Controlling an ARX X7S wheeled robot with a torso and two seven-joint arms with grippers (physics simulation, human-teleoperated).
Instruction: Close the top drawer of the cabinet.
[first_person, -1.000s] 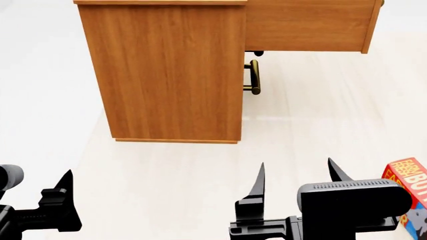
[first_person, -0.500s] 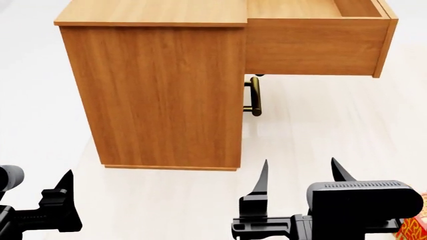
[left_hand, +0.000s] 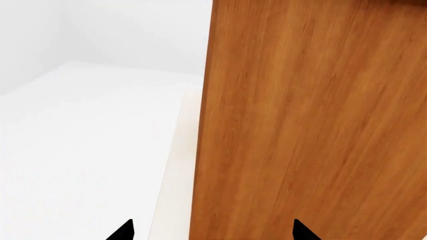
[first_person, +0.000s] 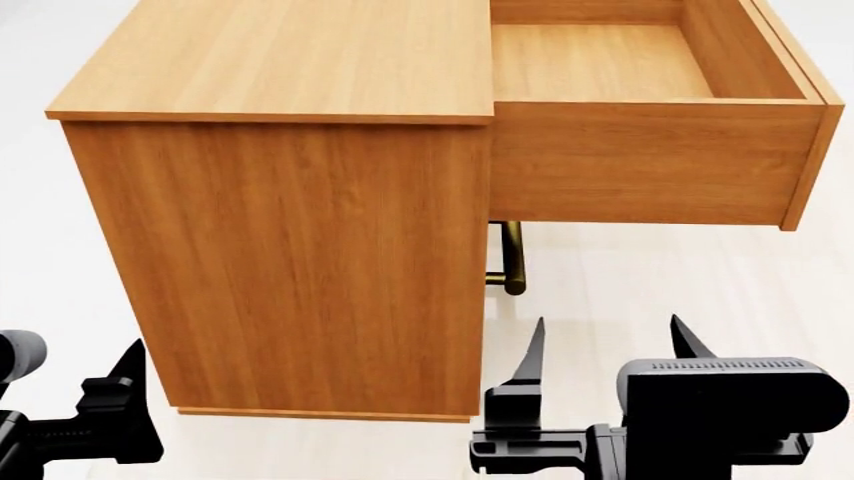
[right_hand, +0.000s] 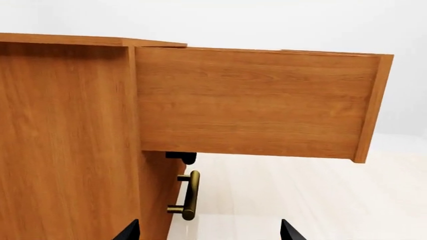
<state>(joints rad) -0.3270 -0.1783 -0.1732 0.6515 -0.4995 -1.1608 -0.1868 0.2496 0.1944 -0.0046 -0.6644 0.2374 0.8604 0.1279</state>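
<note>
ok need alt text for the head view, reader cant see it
An orange-brown cabinet seen from its side, its top drawer pulled far out and empty. Both black grippers, left and right, hang low in front, touching nothing.

- The floor (first_person: 641, 290) is pale, almost white, with faint plank-like lines and a soft sheen; it carries everything visible.
- The cabinet (first_person: 307, 260) stands directly on the floor, upright, on a thin plinth along its bottom edge.
- The cabinet's plain orange-brown side faces the head camera; its flat top is bare wood.
- The top drawer (first_person: 641, 160) juts out from the cabinet's front towards the right of the head view, hanging above the floor without touching it.
- A brass bar handle (first_person: 514, 260) of a lower drawer shows beneath it, also clear of the floor.
- In the left wrist view the floor meets a white wall (left_hand: 133, 35) beyond the cabinet.
</note>
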